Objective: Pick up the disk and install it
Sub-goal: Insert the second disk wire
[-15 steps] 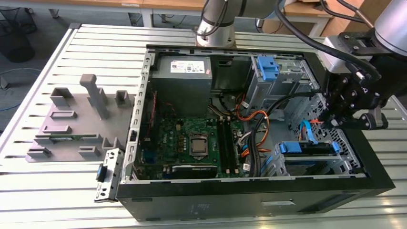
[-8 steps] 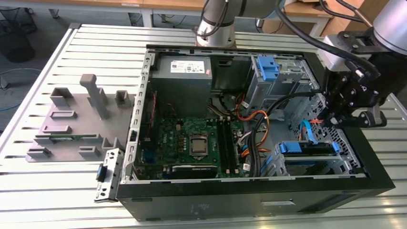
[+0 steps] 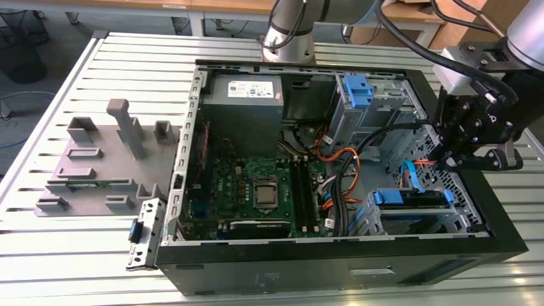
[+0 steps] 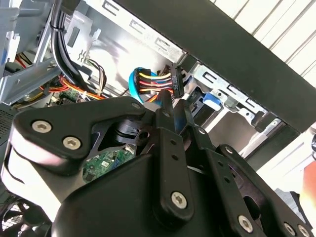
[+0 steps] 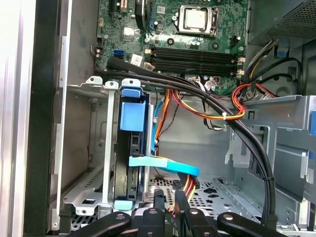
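Exterior view: an open computer case (image 3: 501,248) lies on its side on a slatted metal desk (image 3: 51,268). The black pincer (image 3: 465,159) hangs inside the case, near the wall on the exterior view's right. The disk (image 3: 411,199), with its blue carrier frame, sits in a drive cage just below the pincer and a little toward the case's front edge, near but not touching. Its long axis runs across the cage, roughly level with the desk.

Second wrist view: the pincer (image 4: 173,111) has its two black fingers pressed close together, with their tips at a black cable connector (image 4: 177,84) carrying coloured wires. They seem to pinch that connector, though the contact itself is partly hidden.

First wrist view: the disk (image 5: 132,158) stands on edge in its metal cage, just ahead of the pincer (image 5: 168,197) and slightly to one side. The fingers sit close together around orange and yellow wires. A blue flat cable (image 5: 165,165) crosses between the disk and the fingertips.
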Robot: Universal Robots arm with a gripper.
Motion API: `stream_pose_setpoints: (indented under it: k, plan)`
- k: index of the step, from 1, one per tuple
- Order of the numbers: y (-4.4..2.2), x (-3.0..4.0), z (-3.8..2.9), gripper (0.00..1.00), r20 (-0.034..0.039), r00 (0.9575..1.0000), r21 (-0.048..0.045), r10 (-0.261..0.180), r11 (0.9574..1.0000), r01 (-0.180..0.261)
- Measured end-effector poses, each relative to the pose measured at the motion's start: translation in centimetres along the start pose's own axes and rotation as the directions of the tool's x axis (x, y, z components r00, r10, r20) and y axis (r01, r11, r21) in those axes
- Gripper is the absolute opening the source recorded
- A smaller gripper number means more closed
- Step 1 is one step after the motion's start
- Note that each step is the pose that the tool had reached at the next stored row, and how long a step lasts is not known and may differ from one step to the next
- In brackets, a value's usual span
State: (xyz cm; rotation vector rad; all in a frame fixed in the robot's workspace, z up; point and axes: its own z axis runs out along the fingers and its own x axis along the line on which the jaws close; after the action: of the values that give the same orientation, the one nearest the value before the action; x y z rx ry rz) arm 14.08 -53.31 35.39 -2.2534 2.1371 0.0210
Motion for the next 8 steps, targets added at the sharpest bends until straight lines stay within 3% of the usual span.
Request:
stream_pose_setpoints:
  k: [8]
  plan:
    - [-0.42, 0.03, 0.08, 0.24, -0.0047, 0.9998, -0.0154, -0.019, 0.9997, 0.018]
